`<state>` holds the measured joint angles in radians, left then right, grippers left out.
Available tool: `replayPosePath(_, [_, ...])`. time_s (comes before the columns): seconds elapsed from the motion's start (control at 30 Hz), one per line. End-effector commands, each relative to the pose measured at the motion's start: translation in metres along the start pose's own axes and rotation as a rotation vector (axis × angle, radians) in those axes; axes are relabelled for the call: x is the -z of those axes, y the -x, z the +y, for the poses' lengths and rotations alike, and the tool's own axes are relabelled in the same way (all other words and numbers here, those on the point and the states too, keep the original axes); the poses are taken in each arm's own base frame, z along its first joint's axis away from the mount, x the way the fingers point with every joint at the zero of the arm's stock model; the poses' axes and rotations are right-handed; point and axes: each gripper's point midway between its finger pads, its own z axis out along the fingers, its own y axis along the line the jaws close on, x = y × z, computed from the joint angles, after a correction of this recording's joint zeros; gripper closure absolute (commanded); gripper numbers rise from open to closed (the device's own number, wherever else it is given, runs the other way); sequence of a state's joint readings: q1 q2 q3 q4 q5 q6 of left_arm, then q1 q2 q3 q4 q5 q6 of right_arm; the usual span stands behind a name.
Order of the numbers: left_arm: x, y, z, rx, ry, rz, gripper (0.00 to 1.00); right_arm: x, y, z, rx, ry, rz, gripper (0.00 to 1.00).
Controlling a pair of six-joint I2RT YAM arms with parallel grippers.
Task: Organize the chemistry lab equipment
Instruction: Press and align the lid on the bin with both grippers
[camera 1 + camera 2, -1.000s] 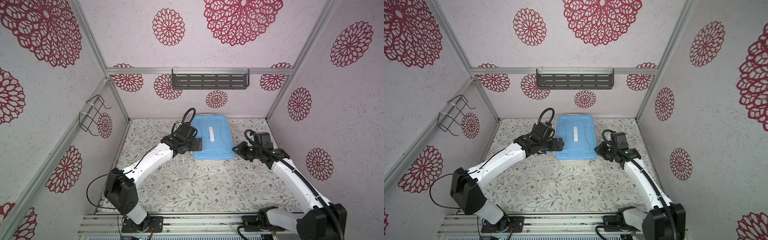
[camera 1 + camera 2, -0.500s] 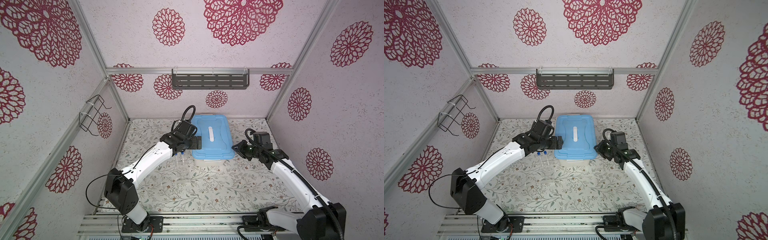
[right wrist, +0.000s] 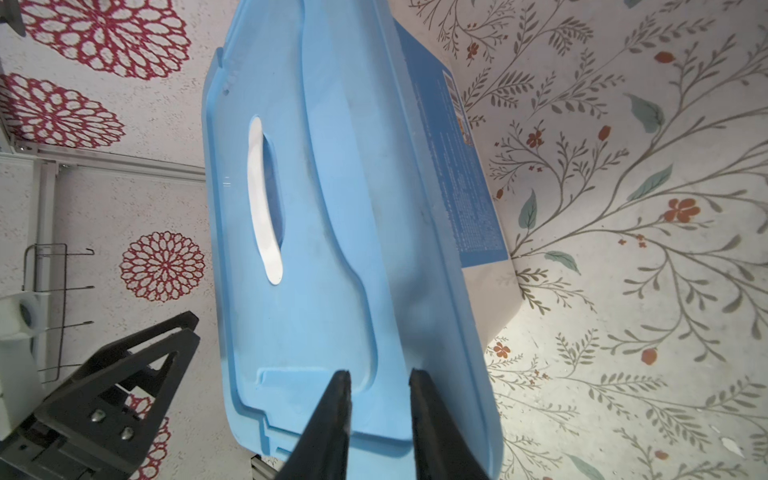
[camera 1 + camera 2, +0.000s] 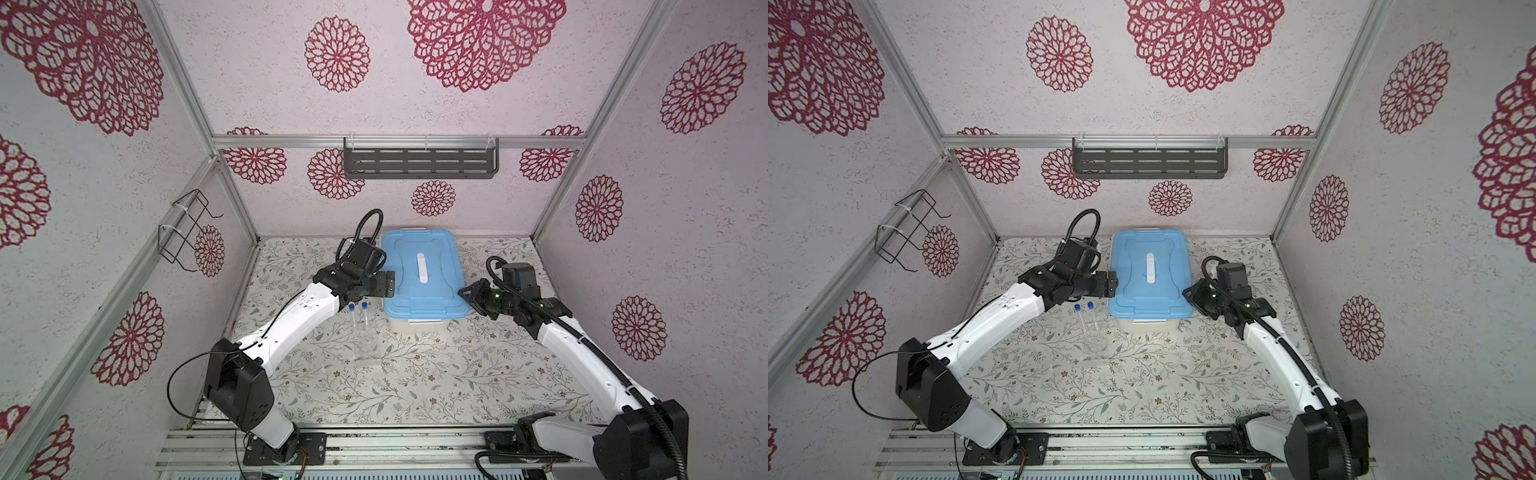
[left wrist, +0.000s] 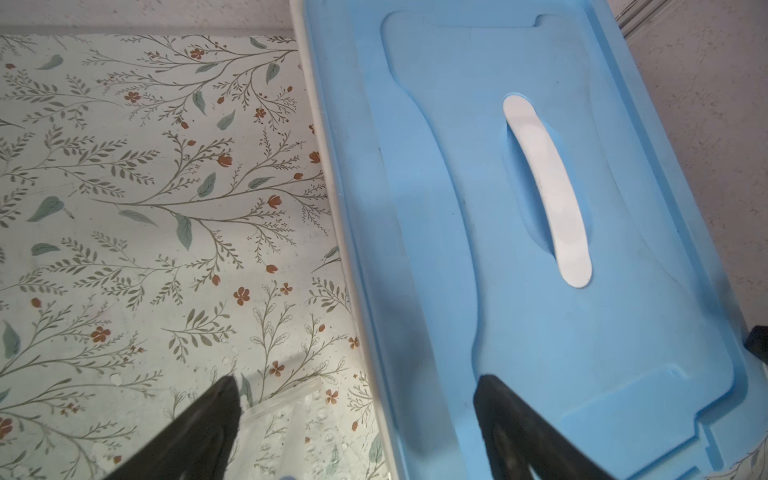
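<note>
The tub [image 4: 415, 326] sat lidded, contents hidden. Off its near left corner the stand [image 4: 365, 351] held 2 capped tubes [image 4: 360, 320] in both top views; the left wrist view caught only the stand's edge. The left gripper [image 4: 388, 284] gaped empty over the tub's left rim, and 1 second earlier it hid the caps. The right gripper [image 4: 466, 294] stood narrowly parted at the right rim, grip unclear.

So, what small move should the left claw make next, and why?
Probably close the left claw on the long edge of the blue lid. Its jaws stand wide open across that edge, one jaw over the lid and one over the table, and the lid is not yet off.
</note>
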<state>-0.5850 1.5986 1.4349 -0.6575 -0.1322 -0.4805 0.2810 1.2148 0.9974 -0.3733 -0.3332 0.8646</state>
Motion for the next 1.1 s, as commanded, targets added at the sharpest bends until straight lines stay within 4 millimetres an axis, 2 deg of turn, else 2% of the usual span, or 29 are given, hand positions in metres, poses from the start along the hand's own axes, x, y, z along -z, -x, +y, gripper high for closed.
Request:
replayPosePath(0.0, [-0.004, 0.013, -0.001, -0.046, -0.002, -0.039, 0.08, 0.009, 0.008, 0.009, 0.064, -0.023, -0.022, 0.64])
replayPosePath(0.13, [-0.011, 0.016, 0.01, -0.086, 0.059, -0.05, 0.08, 0.021, 0.017, 0.003, 0.139, -0.107, -0.056, 0.59])
replayPosePath(0.33, [-0.015, 0.031, 0.009, -0.11, 0.055, -0.094, 0.09, 0.013, 0.007, -0.018, 0.177, -0.203, 0.009, 0.55])
replayPosePath(0.73, [-0.03, 0.031, 0.024, -0.095, 0.129, -0.079, 0.09, -0.009, -0.001, -0.021, 0.212, -0.22, 0.054, 0.7])
replayPosePath(0.87, [-0.034, 0.031, 0.034, -0.081, 0.162, -0.074, 0.09, -0.011, 0.001, -0.021, 0.23, -0.253, 0.058, 0.71])
replayPosePath(1.07, [-0.04, 0.029, 0.038, -0.088, 0.174, -0.053, 0.09, -0.013, 0.006, -0.015, 0.279, -0.287, 0.047, 0.71])
